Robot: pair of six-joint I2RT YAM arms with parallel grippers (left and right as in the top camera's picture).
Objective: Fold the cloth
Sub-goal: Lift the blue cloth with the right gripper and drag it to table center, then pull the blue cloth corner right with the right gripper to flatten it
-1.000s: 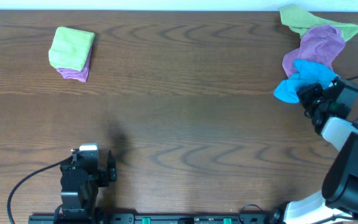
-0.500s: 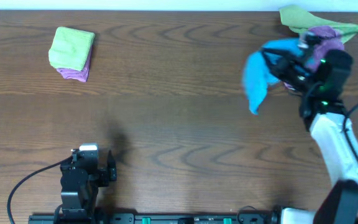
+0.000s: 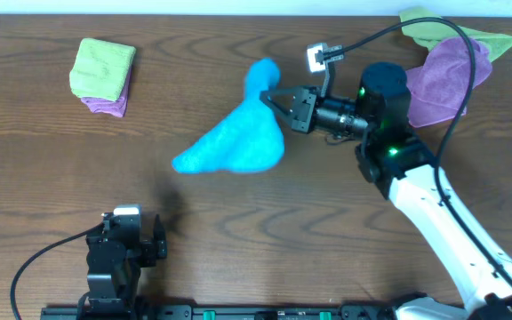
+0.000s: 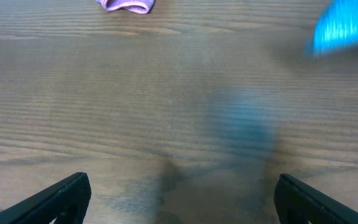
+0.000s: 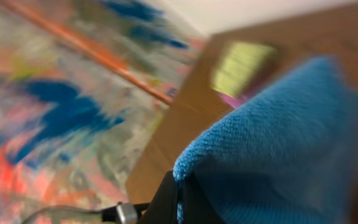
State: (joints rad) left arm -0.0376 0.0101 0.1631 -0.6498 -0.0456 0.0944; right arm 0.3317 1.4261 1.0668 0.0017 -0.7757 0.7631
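My right gripper [image 3: 283, 105] is shut on a blue cloth [image 3: 235, 142] and holds it above the middle of the table, the cloth hanging and trailing to the left. In the right wrist view the blue cloth [image 5: 284, 137] fills the lower right, pinched between the fingers [image 5: 180, 198]. A blurred corner of the blue cloth [image 4: 345, 28] shows at the top right of the left wrist view. My left gripper [image 4: 179, 199] is open and empty, low over bare wood near the front edge [image 3: 123, 240].
A folded stack, green cloth [image 3: 103, 66] on purple cloth [image 3: 107, 104], lies at the back left. A loose purple cloth [image 3: 443, 76] and a green cloth [image 3: 443, 27] lie at the back right corner. A cable arcs over the right arm.
My right gripper lifted the blue cloth off the pile at the back right and swung it left to the middle of the table. The left arm has not moved.
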